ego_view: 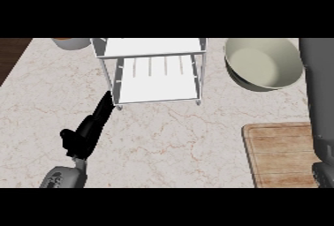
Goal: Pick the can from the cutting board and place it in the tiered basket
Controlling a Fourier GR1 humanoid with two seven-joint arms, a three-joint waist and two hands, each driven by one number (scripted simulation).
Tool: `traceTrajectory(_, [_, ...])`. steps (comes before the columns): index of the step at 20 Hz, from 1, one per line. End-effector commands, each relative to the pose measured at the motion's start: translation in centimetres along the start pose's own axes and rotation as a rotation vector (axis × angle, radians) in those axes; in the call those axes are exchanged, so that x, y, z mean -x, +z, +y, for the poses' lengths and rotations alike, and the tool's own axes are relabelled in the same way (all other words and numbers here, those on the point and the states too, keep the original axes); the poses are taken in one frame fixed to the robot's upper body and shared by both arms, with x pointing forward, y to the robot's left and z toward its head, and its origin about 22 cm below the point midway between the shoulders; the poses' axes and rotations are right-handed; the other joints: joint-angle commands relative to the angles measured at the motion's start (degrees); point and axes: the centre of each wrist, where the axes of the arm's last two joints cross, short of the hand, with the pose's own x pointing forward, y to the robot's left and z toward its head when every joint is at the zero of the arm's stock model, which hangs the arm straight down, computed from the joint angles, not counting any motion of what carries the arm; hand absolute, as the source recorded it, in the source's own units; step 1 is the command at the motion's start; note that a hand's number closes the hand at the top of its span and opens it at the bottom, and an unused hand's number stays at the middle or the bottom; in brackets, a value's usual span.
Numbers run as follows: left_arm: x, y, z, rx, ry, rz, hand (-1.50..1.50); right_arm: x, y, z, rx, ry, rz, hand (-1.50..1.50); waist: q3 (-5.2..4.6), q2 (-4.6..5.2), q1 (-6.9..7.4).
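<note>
Left hand point(88, 128): ours, fingers straight and relaxed, holding nothing, tips just beside the lower left corner of the tiered basket point(157, 73).
Tiered basket: white, shelves showing no can; our landmark.
Bowl point(264, 64): right of the basket, near it; we should steer past it.
Cutting board point(280, 154): below and right of the basket, no can visible on its bare part.
Can: we cannot see it.
Right hand: mostly out of view beneath the grey forearm point(320, 88) right of the basket; we cannot tell its state.
Advice: we judge a high carry, then a lowering onto a shelf, is best.

Wooden cutting board point(280, 154), marble counter point(169, 132)
</note>
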Motion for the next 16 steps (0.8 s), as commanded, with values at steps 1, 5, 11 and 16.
traceTrajectory(1, [-0.9,-0.5,-0.2,0.016,0.015,-0.003,0.0,-5.0,-2.2,2.8,-0.03,-0.019,0.032,1.5,-0.01,0.11,0.26])
traceTrajectory(5, [-1.8,-1.7,-2.1,0.026,0.022,-0.03,0.0,-5.7,-4.6,3.4,-0.054,-0.013,0.027,1.5,-0.01,0.42,0.62])
traceTrajectory(11, [-0.3,-1.0,-0.1,0.014,0.005,-0.019,0.0,-6.4,-6.6,7.1,-0.116,0.001,0.02,1.5,-0.02,0.51,0.6])
traceTrajectory(16, [-1.0,-1.1,-0.8,0.036,0.006,-0.015,0.0,-8.7,-7.0,12.4,-0.146,0.006,0.022,1.5,-0.03,0.69,1.57])
